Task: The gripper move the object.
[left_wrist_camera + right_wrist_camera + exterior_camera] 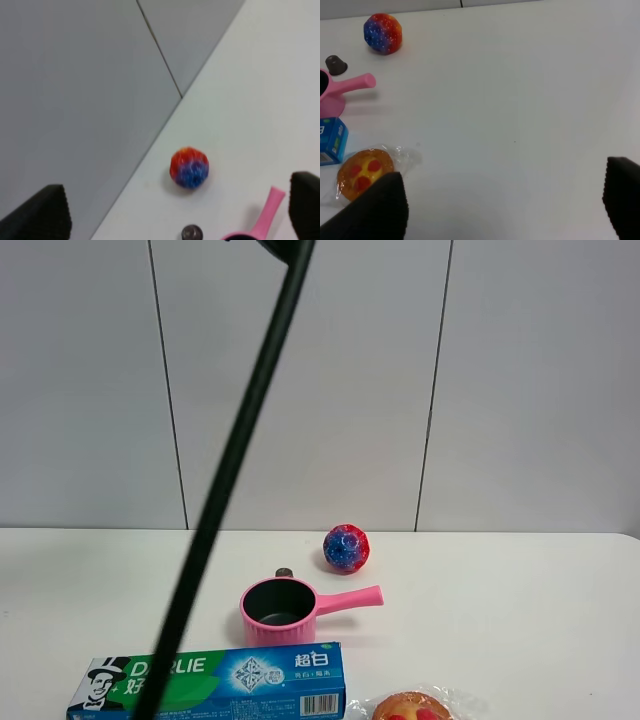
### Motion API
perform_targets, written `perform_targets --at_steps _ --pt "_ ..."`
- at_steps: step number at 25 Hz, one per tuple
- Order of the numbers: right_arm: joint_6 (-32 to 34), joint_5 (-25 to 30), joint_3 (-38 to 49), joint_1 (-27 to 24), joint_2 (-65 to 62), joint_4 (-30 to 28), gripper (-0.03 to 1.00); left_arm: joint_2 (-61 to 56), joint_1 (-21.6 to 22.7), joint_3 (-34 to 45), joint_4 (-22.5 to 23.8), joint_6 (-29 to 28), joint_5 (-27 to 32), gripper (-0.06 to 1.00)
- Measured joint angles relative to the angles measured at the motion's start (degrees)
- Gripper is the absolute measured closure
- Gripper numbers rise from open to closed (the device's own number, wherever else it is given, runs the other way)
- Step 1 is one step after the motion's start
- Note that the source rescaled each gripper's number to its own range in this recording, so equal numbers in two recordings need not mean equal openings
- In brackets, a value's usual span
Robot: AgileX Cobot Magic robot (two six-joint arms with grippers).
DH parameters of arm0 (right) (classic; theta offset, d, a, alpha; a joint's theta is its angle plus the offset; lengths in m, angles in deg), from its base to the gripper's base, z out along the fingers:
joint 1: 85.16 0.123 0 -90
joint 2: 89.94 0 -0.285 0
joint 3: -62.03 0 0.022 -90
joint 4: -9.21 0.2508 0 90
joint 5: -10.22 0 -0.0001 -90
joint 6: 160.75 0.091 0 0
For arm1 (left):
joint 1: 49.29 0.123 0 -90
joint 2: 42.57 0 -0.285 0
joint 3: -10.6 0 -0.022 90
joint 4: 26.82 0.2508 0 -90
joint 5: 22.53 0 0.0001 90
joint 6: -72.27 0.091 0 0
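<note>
Left tool point(180, 212) and right tool point(505, 200) spread wide, empty, clear of toothpaste box point(210, 680) on surface point(500, 590).

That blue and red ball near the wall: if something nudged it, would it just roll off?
Probably yes. The ball looks round and rests on a smooth white table with nothing touching it, so a push would likely send it rolling. Its bumpy-looking surface might slow it a little. It seems small, so probably light.
</note>
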Motion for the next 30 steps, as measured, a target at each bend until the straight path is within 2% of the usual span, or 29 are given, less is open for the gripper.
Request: perform_targets --at_steps 3,8,11,14,17,20,22,23,24,30 --pt "0.0 0.0 0.0 0.0 0.0 0.0 -0.03 0.0 -0.1 -1.5 5.1 -2.5 -0.5 -0.06" --pt "0.0 0.0 0.0 0.0 0.0 0.0 -0.03 -0.8 -0.1 -3.2 16.4 -13.2 3.2 -0.06" --pt "0.0 0.0 0.0 0.0 0.0 0.0 -0.03 -2.3 0.2 -3.5 19.8 -14.5 5.8 -0.06" --pt "0.0 0.0 0.0 0.0 0.0 0.0 -0.03 -5.8 2.9 -3.8 21.4 -14.8 10.0 -0.06" --pt "0.0 0.0 0.0 0.0 0.0 0.0 -0.03 -11.0 7.5 -3.3 22.4 -16.0 18.7 -0.06" --pt "0.0 0.0 0.0 0.0 0.0 0.0 -0.03 -18.0 12.2 0.4 22.3 -18.3 23.8 -0.06" --pt "0.0 0.0 0.0 0.0 0.0 0.0 -0.03 -25.3 15.7 4.7 21.7 -19.8 24.4 -0.06" --pt "0.0 0.0 0.0 0.0 0.0 0.0 -0.03 -32.8 19.7 10.3 21.4 -20.5 24.6 -0.06" --pt "0.0 0.0 0.0 0.0 0.0 0.0 -0.03 -37.6 21.8 13.1 21.2 -20.7 24.6 -0.06" --pt "0.0 0.0 0.0 0.0 0.0 0.0 -0.03 -59.9 31.6 27.3 19.4 -21.7 25.2 -0.06"
